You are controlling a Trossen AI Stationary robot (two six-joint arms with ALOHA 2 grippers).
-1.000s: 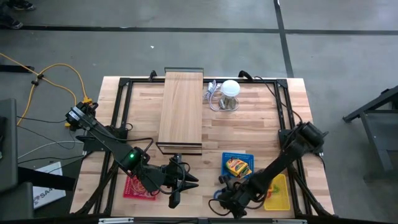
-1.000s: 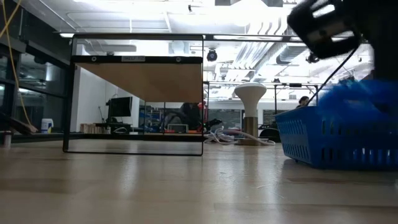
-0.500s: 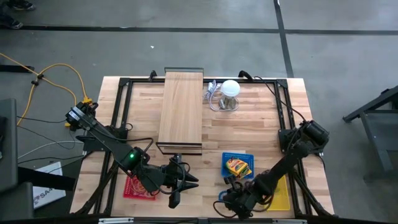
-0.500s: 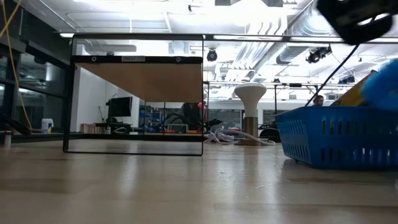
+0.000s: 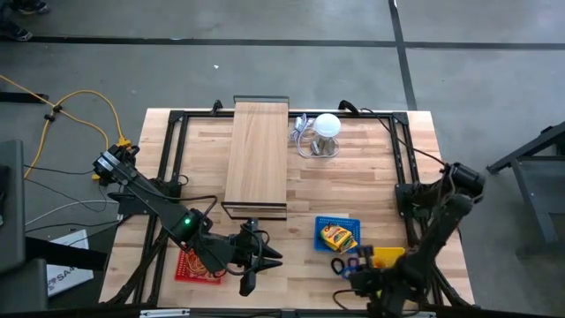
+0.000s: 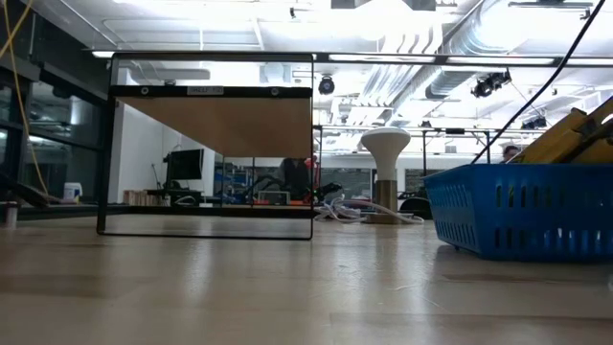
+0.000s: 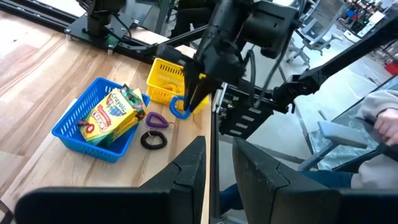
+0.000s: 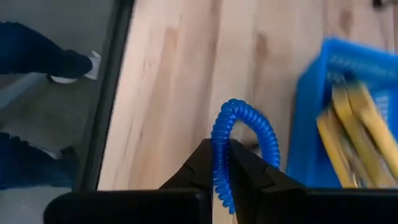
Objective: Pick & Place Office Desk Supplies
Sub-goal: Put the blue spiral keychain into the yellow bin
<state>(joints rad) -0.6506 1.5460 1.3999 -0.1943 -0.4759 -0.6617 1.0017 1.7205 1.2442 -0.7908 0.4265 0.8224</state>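
Gripping a blue coiled loop (image 8: 239,146), the right gripper (image 8: 217,163) has its fingers closed narrowly on the coil; the right wrist view shows this pinch directly, above bare wood beside the blue basket (image 8: 311,112). The left wrist view shows the same loop (image 7: 180,109) hanging from the right gripper (image 7: 198,93) above the table, near the yellow basket (image 7: 163,81). That view shows a purple loop (image 7: 156,119) and a black coiled band (image 7: 153,140) lying on the wood just beside the blue basket, which holds yellow-orange crayon packs (image 7: 112,112). The high view places the right gripper (image 5: 364,284) at the table's near edge, and the left gripper (image 5: 262,261) near a red basket (image 5: 190,265), fingers slightly apart and empty. The low view shows the blue basket's wall (image 6: 517,216) and the yellow packs sticking up above it.
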